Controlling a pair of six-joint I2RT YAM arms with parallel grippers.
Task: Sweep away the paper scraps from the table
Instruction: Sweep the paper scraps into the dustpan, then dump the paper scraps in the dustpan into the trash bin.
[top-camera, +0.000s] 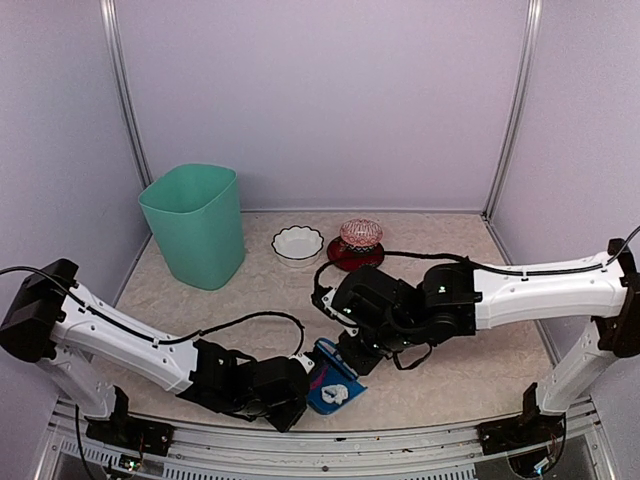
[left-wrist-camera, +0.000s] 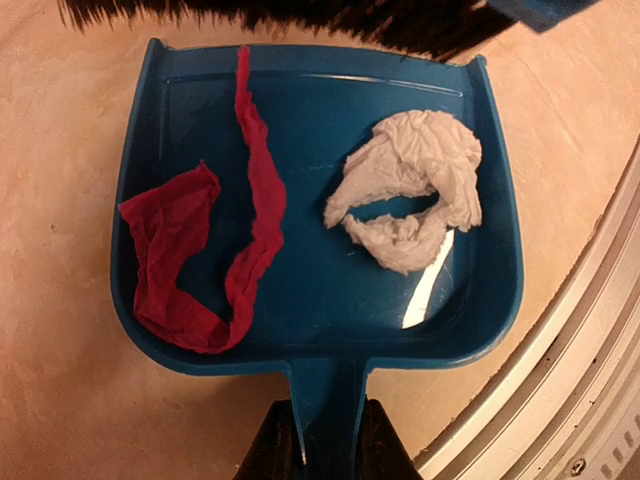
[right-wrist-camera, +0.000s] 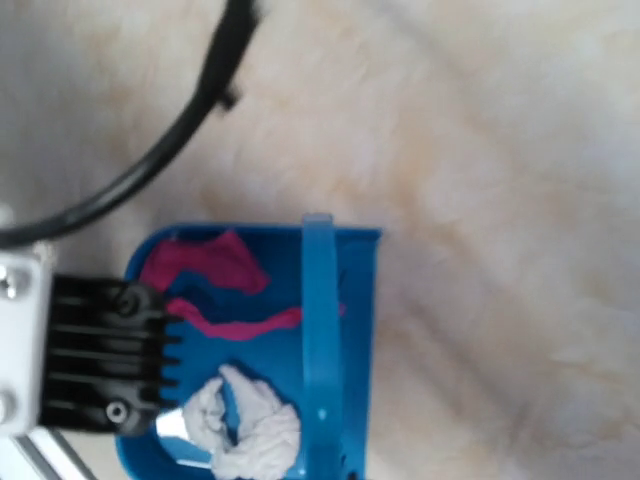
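A blue dustpan (left-wrist-camera: 320, 300) rests on the beige table (left-wrist-camera: 60, 400) near its front rail (left-wrist-camera: 560, 400). In it lie two paper scraps: a red strip (left-wrist-camera: 200, 260) and a white crumpled wad (left-wrist-camera: 420, 190). My left gripper (left-wrist-camera: 327, 425) is shut on the dustpan's handle. The top view shows the dustpan (top-camera: 335, 390) between both grippers. My right gripper (top-camera: 352, 352) holds a blue hand brush (right-wrist-camera: 320, 330) over the pan's mouth, and its dark bristles (left-wrist-camera: 300, 15) stand at the open edge. The right fingers are hidden in the wrist view. No loose scraps show on the table.
A green bin (top-camera: 195, 225) stands at the back left. A white bowl (top-camera: 298, 243) and a red plate with a pink object (top-camera: 358, 243) sit at the back middle. A black cable (right-wrist-camera: 170, 150) hangs over the table by the right wrist.
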